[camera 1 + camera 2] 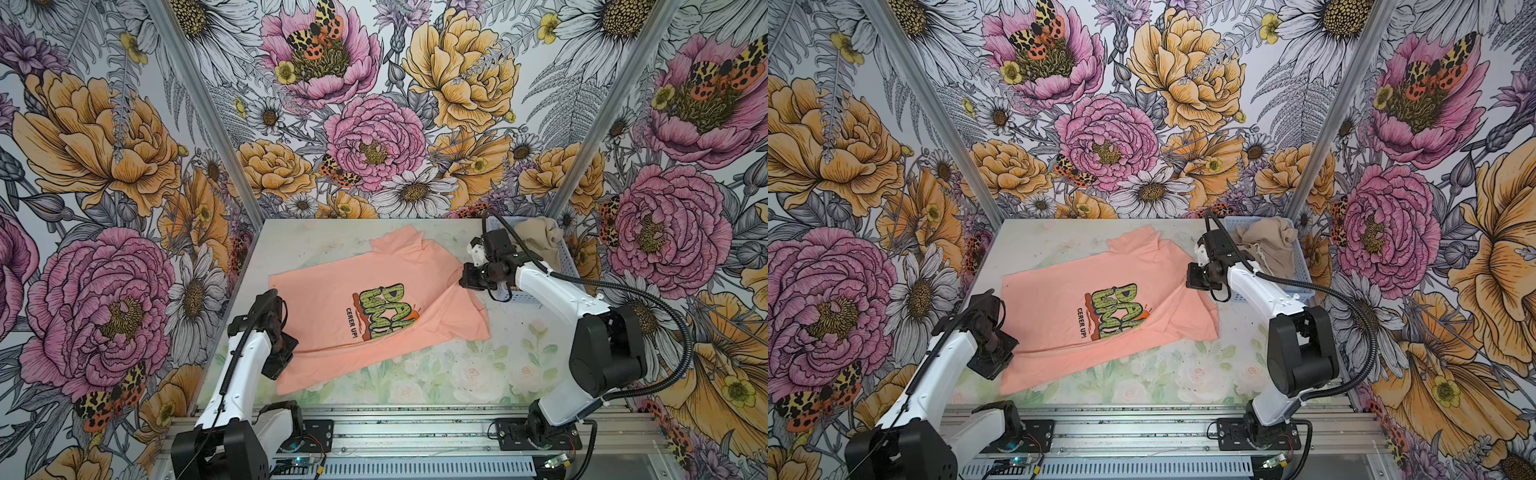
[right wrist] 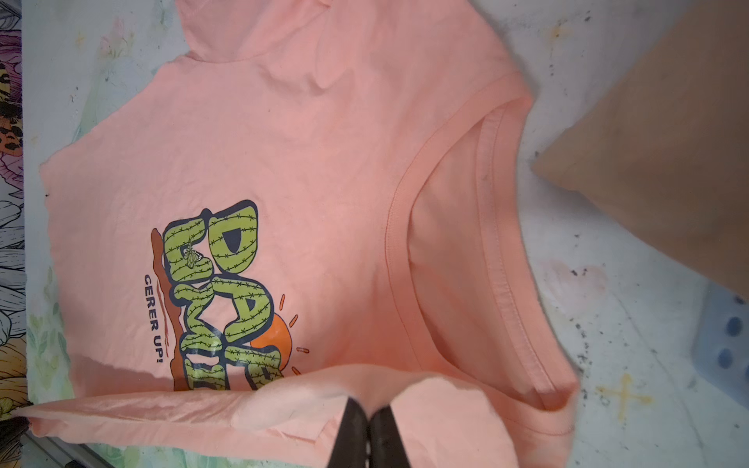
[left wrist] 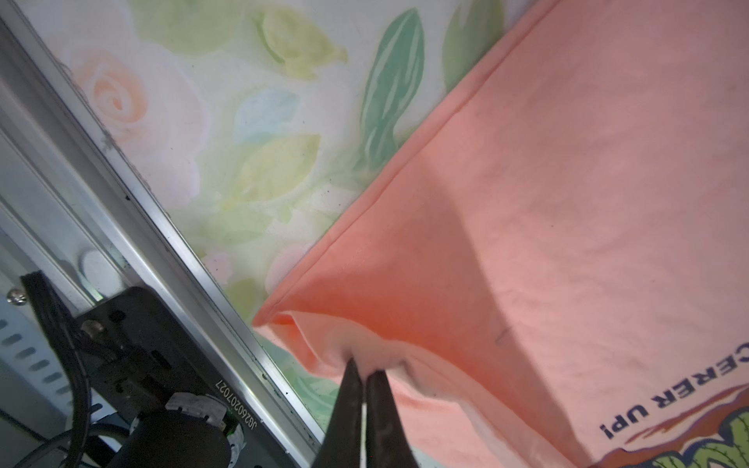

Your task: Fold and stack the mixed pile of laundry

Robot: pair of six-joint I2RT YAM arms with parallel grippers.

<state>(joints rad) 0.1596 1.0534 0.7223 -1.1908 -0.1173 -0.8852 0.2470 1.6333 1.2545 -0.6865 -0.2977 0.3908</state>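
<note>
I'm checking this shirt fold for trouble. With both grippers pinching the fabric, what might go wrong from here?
1. The left gripper and right gripper each pinch only a small tuck at the T-shirt's edge. The cloth may slip out under tension.
2. One side lies flopped over the green print, so a fold could trap that crease.
3. The right arm works close beside the basket holding the shorts. A swing might knock it.

Peach T-shirt (image 1: pixel 320 299) lies print-up; beige shorts (image 1: pixel 540 239) bunched in basket (image 1: pixel 519 296).
</note>
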